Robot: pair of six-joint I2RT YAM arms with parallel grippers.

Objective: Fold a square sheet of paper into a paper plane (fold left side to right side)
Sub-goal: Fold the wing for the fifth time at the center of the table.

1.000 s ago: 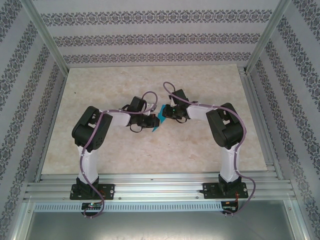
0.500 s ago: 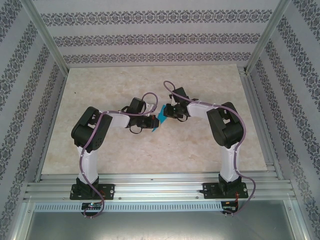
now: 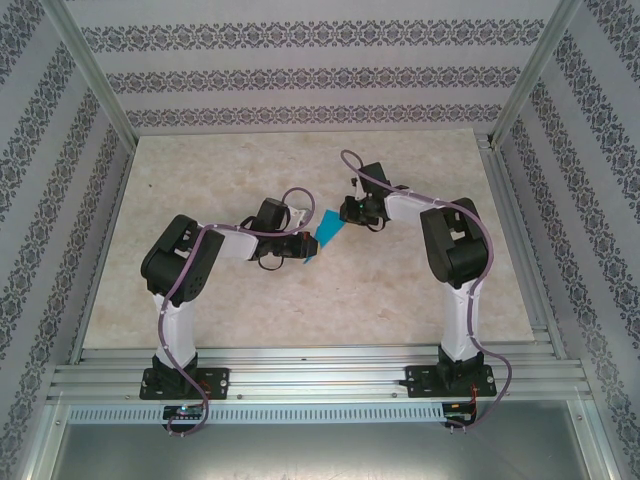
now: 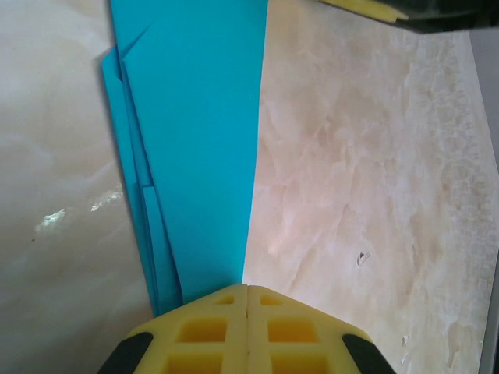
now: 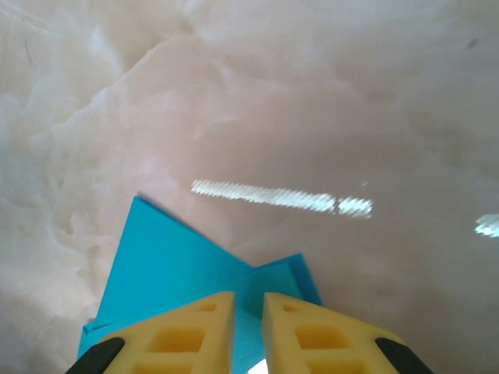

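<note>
The teal square sheet of paper is folded into a slim pointed paper plane and lies on the table's middle. My left gripper is shut on its narrow tip. In the left wrist view the paper fans away from the closed yellow fingertips in several layers. My right gripper is partly open at the wide end. In the right wrist view two flaps of the paper spread to either side, and the middle fold runs between the nearly closed fingers of the gripper.
The marble-patterned tabletop lies below the paper. Patterned walls and aluminium posts close in the back and sides. A metal rail carrying both arm bases runs along the near edge.
The right gripper has moved back and to the right, uncovering more of the paper. The left gripper closed fully on the tip and barely shifted.
</note>
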